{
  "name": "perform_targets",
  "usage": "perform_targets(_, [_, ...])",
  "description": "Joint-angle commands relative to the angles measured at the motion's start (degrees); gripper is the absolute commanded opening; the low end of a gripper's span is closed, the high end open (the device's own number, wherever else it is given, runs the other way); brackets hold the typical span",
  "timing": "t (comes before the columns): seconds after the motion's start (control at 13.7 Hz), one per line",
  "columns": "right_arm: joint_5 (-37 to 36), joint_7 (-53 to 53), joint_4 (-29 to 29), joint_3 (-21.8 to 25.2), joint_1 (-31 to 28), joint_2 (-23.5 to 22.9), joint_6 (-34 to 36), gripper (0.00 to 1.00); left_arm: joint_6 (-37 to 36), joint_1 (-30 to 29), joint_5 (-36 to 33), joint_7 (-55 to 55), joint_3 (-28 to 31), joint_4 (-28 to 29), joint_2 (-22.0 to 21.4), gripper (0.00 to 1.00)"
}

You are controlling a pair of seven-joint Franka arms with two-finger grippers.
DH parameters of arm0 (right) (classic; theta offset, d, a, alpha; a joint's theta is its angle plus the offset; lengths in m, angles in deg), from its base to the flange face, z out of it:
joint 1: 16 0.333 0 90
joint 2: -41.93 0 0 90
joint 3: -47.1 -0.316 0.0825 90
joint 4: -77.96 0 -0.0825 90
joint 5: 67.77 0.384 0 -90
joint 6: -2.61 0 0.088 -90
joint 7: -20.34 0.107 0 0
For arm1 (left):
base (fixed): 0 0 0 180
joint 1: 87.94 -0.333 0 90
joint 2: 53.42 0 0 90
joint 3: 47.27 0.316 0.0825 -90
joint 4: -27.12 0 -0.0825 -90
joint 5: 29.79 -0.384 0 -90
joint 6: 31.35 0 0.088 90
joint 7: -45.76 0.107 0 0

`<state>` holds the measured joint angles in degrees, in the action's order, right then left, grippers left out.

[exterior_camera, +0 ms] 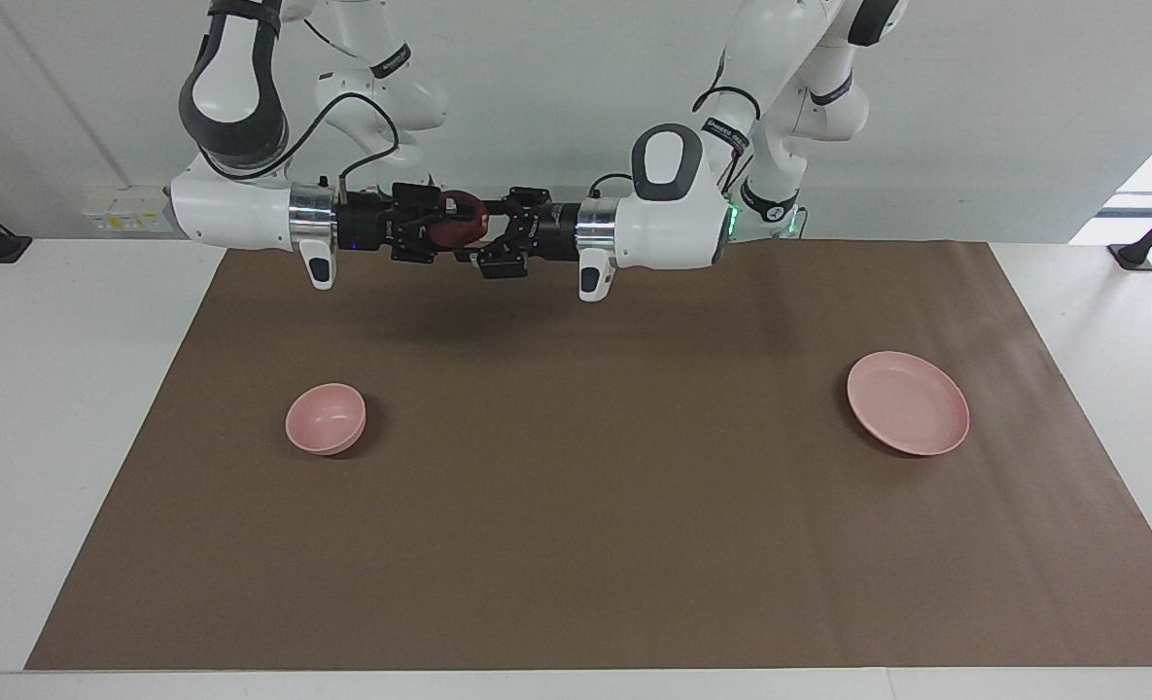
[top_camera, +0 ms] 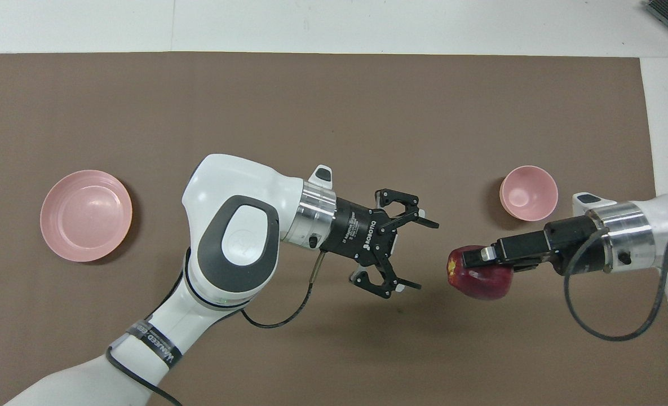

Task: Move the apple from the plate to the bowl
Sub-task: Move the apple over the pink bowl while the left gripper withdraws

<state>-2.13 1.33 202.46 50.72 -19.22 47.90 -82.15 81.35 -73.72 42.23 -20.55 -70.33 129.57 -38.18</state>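
I see the wide, shallow pale pink plate [top_camera: 85, 215] lying bare on the brown-covered counter [top_camera: 311, 113], toward my left arm's end. My left tool [top_camera: 411, 254] hovers with fingers spread, facing my right tool [top_camera: 474, 260], which pinches the small dark red apple [top_camera: 483, 277] aloft just beside the small, deep pink bowl [top_camera: 528, 193].

High facing camera across the table, steep overhead above robots, both sharing brown mat [exterior_camera: 576, 544]
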Motion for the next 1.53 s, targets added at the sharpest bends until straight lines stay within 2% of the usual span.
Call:
perform_targets(0.0, [-3.7, 0.1, -4.3, 0.0, -2.6, -2.8, 3.1, 0.00, -5.4, -3.9, -7.6, -0.3, -0.1, 0.6, -0.2, 1.00])
perform_targets(0.22, [-13.0, 0.2, -13.8, 0.0, -3.2, -8.5, 2.9, 0.00, -10.2, -7.4, -17.1, -0.1, -0.1, 0.6, -0.1, 1.00])
perform_targets(0.36, [-19.6, 0.1, -20.6, 0.0, -3.5, -12.4, 2.2, 0.00, -12.6, -8.7, -26.5, 0.6, -0.1, 0.1, 0.0, 1.00])
perform_targets(0.44, [-22.5, 0.1, -22.1, 0.0, -3.4, -13.7, 1.7, 0.00, -12.8, -9.9, -29.3, 0.6, -0.1, 0.1, 0.1, 1.00])
perform_targets(0.66, [-33.4, -1.5, -23.6, -0.8, -1.9, -15.2, -8.0, 0.00, -14.2, -12.2, -40.1, 5.5, -0.1, -0.1, 0.2, 1.00])
perform_targets(0.95, [-46.8, -3.0, -23.4, -0.8, 4.5, -15.6, -18.9, 0.00, -18.5, -15.9, -49.7, 17.3, 0.1, -0.1, -0.7, 1.00])
perform_targets(1.17, [-58.6, -4.9, -22.9, -0.8, 8.3, -16.1, -24.0, 0.00, -25.8, -19.7, -52.4, 25.8, 0.1, -0.3, -2.2, 1.00])
perform_targets(1.39, [-67.9, -13.2, -22.7, -0.8, 8.2, -20.5, -31.4, 0.00, -30.2, -23.0, -57.5, 34.4, 0.2, 0.1, -5.0, 1.00])
perform_targets(1.46, [-73.5, -13.5, -22.5, -0.8, 8.3, -21.1, -34.2, 0.00, -30.5, -24.0, -59.5, 37.2, 0.2, 0.3, -5.7, 1.00])
